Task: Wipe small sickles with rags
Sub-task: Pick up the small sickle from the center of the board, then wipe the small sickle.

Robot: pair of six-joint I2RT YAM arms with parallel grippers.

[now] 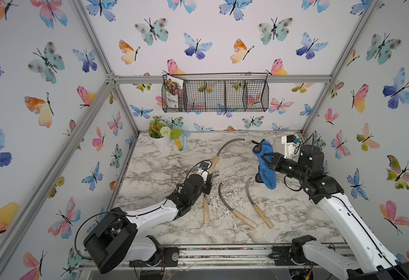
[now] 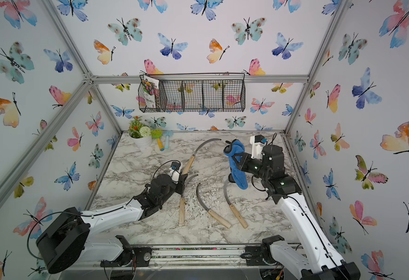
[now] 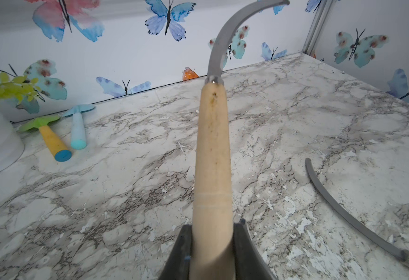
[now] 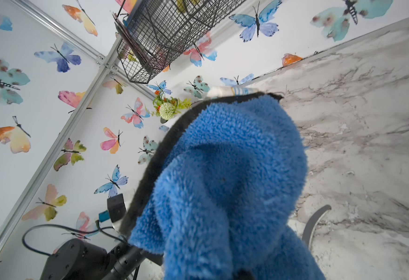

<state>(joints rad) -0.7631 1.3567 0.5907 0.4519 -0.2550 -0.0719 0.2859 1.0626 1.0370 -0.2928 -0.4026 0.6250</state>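
— Which way is the held sickle (image 1: 215, 163) pointing?
— Its long axis is running from the left gripper (image 3: 212, 234) toward the back wall, blade curling rightward, above the table (image 1: 164, 169).
— The jaws?
— The left wrist view is showing them narrow, clamping the wooden handle. The right gripper (image 1: 266, 162) is apparently pinching the blue rag (image 1: 269, 178); its own camera is showing cloth in the middle.

We see bare table (image 1: 155, 167) on the left, between the pot (image 1: 161, 141) with the toy tools (image 1: 181, 143) in the far corner and the left arm (image 1: 155, 213). Mid-table, three sickles (image 1: 244, 219) lie side by side, narrow gaps between them. The held sickle (image 1: 214, 163) and the hanging rag (image 1: 270, 180) flank an open lane toward the back wall; the basket (image 1: 223, 97) hangs above it.
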